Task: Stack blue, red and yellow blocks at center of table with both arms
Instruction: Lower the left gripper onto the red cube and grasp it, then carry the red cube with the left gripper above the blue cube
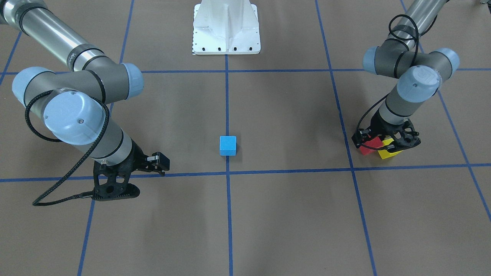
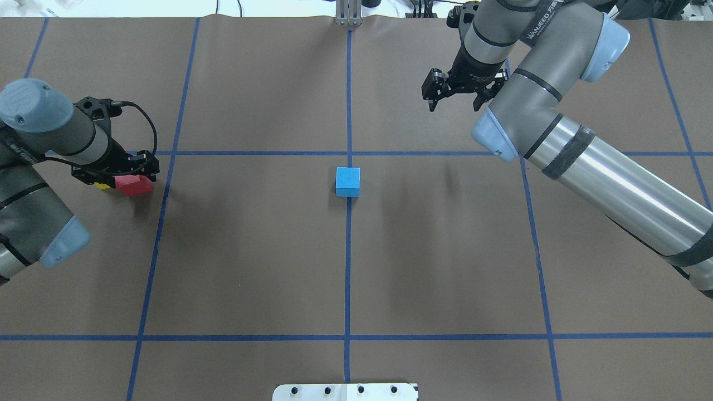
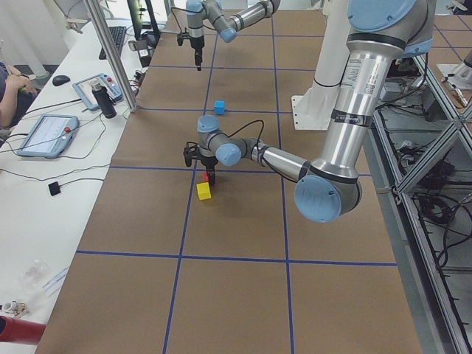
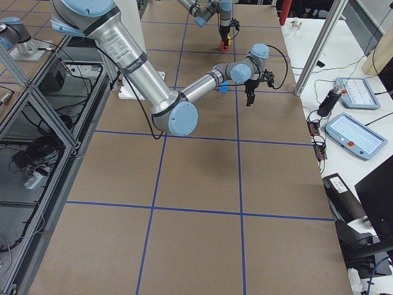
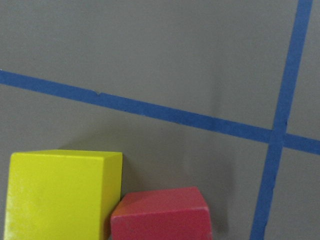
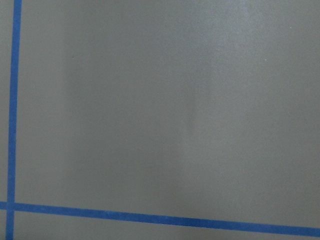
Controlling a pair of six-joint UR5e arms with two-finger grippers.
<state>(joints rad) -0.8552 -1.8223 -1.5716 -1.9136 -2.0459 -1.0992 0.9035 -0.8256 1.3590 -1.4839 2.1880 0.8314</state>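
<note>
Looking down on a brown matte surface [image 2: 250, 250] ruled into big squares by thin blue tape lines [image 2: 348, 278]. Carries a white metal pedestal [image 1: 226, 30] at the robot's edge. Flanked on the operators' side by a white desk [image 3: 74, 214] bearing tablets [image 3: 44, 135], cables and a seated person's forearm [image 3: 11, 92]. Backed on the robot's side by aluminium framing [image 3: 435, 155] over loose wiring.

Finds the blue block [image 2: 348, 182] alone on the centre tape line, just beside the middle crossing. Finds the red block [image 2: 133, 185] and yellow block [image 1: 389, 151] just beside each other, well apart from the blue one, under the left hand [image 1: 386, 141], which is spread wide over the pair. Shows the right hand [image 2: 454, 104] up above bare surface, fingers apart, holding nothing.

Reads "UR" on a light-blue joint cap [image 1: 424, 76] of the left arm. Leaves the lettering on the right arm's sleeve [image 2: 548, 28], perhaps "WANUEED", too small to trust.
</note>
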